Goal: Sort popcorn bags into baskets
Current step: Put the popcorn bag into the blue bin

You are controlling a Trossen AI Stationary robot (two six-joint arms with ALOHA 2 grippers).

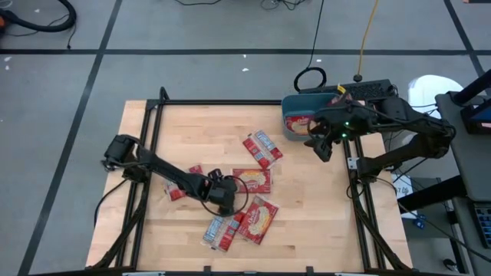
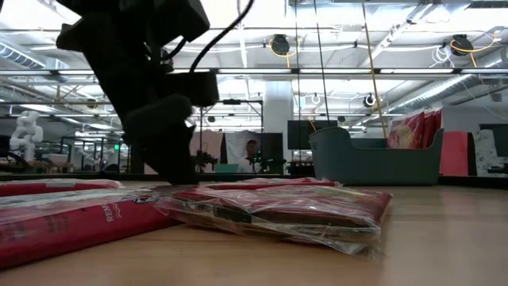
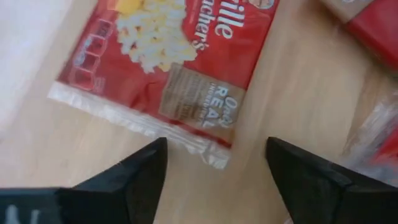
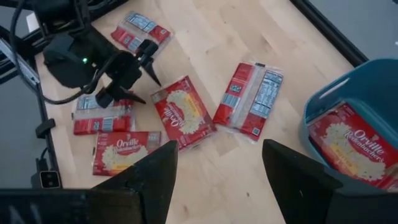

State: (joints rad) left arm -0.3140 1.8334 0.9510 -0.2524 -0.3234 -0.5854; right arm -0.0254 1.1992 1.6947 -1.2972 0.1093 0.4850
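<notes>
Several red popcorn bags lie flat on the wooden table: one at the middle [image 1: 252, 180], one farther back [image 1: 262, 148], two near the front [image 1: 257, 218] [image 1: 222, 230], and one on the left [image 1: 180, 188]. My left gripper [image 1: 229, 193] is open low over the middle bag [image 3: 174, 62], its fingertips astride that bag's clear sealed edge [image 3: 205, 149]. It also shows in the right wrist view [image 4: 140, 68]. The teal-blue basket [image 1: 290, 103] stands at the far right and holds a bag [image 4: 348, 137]. My right gripper [image 1: 322, 146] is open and empty beside the basket's near side.
A black frame rail [image 1: 230, 102] runs round the table edges. In the low view the basket [image 2: 373, 159] stands behind the bags, with red packets [image 2: 417, 127] rising above its rim. Bare wood lies at the far left [image 1: 192, 130] and near right [image 1: 322, 222].
</notes>
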